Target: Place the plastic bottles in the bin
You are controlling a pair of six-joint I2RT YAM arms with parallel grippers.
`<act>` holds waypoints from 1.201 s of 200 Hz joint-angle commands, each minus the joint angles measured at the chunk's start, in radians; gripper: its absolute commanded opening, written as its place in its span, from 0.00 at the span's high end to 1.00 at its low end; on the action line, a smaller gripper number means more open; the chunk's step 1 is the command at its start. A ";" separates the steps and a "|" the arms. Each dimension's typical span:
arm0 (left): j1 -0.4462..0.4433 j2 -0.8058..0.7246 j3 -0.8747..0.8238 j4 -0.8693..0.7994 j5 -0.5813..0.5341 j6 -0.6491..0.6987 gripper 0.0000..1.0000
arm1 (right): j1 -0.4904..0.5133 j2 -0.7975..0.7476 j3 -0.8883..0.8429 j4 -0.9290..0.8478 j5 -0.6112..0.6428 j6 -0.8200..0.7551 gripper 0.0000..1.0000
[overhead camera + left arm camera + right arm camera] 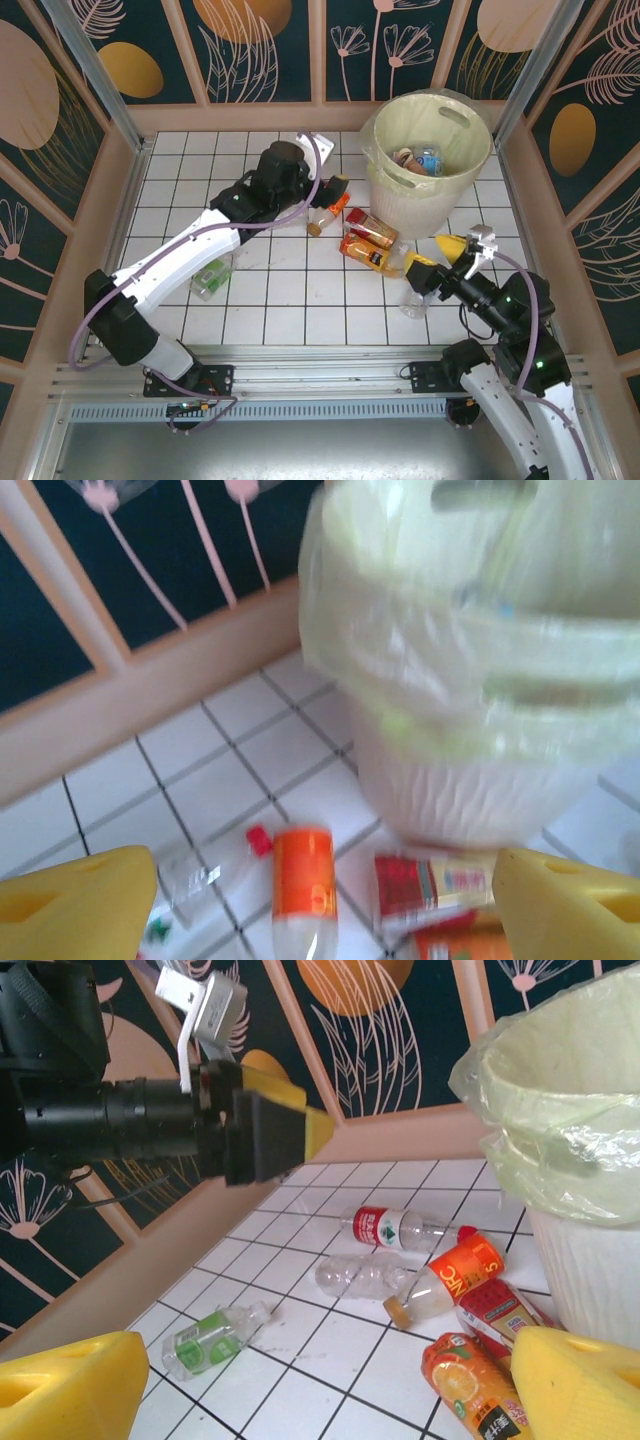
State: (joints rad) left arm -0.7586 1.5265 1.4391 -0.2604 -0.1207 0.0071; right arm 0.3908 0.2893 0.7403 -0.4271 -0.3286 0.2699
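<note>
- The left fingers (pixel 340 184) are spread wide with nothing between them. They hover well above the tabletop (pixel 285 305), just off the bin's 9 o'clock side.
- In the left wrist view the orange-label bottle (pixel 303 880) lies on its side right below that gap.
- A clear red-capped bottle (pixel 205 880) sits just beside it at 9 o'clock, and a red carton (pixel 430 880) at 3 o'clock lies against the foot of the bin. That view is pretty blurry, so I can't say more about them.
- The right fingers (pixel 437 256) are spread and empty too. They're parked around the bin's 6 o'clock, near a clear bottle (pixel 415 300).
- The bin (pixel 415 205) stands upright at about 1 o'clock on the tabletop, with a few bottles (pixel 420 158) already inside.
- Most of the rest are bunched at its base from 6 to 9 o'clock. A green-label bottle (pixel 212 278) lies well apart, out at 9 o'clock.
- My read is that the job's maybe a third done and the left arm is lining up a pick on the orange-label bottle.
- The next move would be to drop straight down, pinch across the bottle's body and lift clear of the rim. Then swing toward 3 o'clock over the opening and let go.
- It needs care, since the neighbours are close enough to get nudged.
</note>
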 commanded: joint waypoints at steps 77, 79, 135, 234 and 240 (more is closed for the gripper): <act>0.003 -0.390 -0.440 0.060 0.303 0.042 0.01 | 0.007 0.371 0.009 -0.043 0.039 0.048 0.21; 0.004 -0.397 -0.447 0.067 0.311 0.044 0.01 | 0.007 0.379 0.007 -0.042 0.039 0.046 0.21; 0.002 -0.505 -0.473 0.027 0.470 0.078 0.01 | 0.054 0.573 0.009 -0.068 0.120 -0.005 0.21; 0.004 -0.594 -0.522 0.117 0.508 0.055 0.01 | 0.238 0.988 0.085 -0.002 0.433 -0.105 0.20; 0.004 -0.592 -0.523 0.120 0.517 0.052 0.01 | 0.248 1.020 0.096 -0.004 0.449 -0.116 0.20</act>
State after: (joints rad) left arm -0.7578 0.9405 0.9287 -0.2054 0.3470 0.0750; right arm 0.6037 1.2110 0.7708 -0.4423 0.0025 0.2146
